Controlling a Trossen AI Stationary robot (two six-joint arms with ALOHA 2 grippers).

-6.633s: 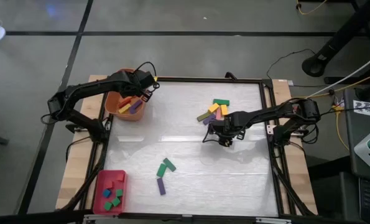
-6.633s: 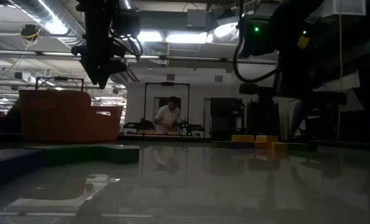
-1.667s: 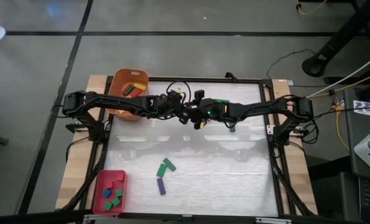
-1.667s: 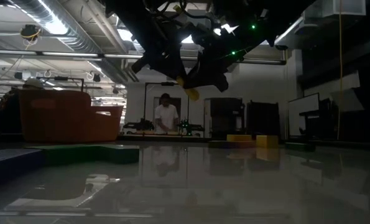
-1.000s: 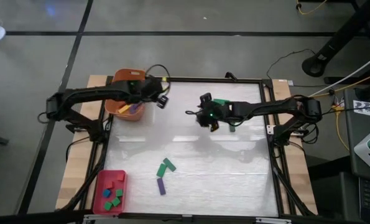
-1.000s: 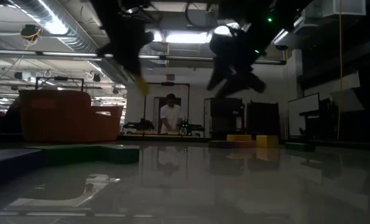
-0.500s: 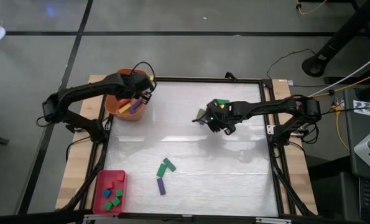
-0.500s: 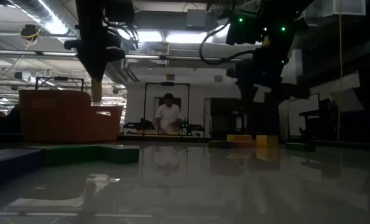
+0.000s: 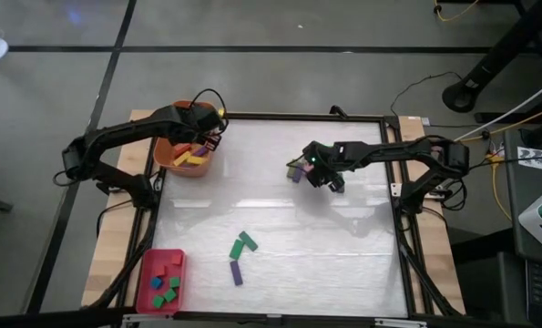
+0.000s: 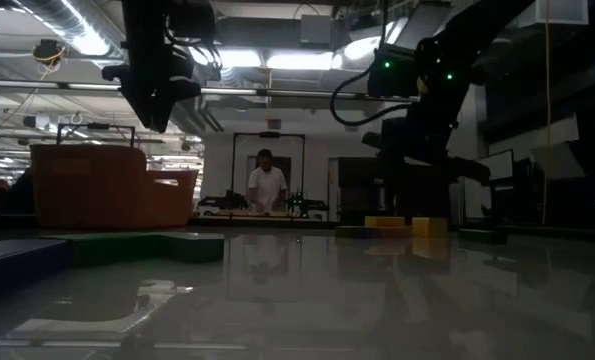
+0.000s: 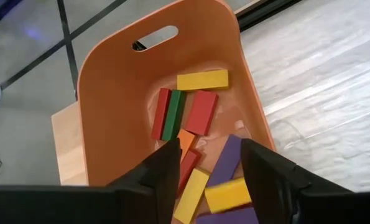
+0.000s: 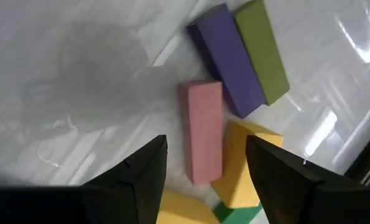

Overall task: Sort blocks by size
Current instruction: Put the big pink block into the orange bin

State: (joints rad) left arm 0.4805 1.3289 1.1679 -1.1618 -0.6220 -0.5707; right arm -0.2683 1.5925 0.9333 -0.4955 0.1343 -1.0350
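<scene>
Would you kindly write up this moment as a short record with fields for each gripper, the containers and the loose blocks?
left gripper: open, above the orange tub, holding nothing
orange tub contents: long bars, among them a yellow bar, a red bar and a green bar
right gripper: open, above the pile at the table's far right
pile under it: pink bar, purple bar, olive bar, yellow pieces
red tray: near left corner, holds small green, blue and red cubes
loose near centre: two green blocks, one purple block
</scene>
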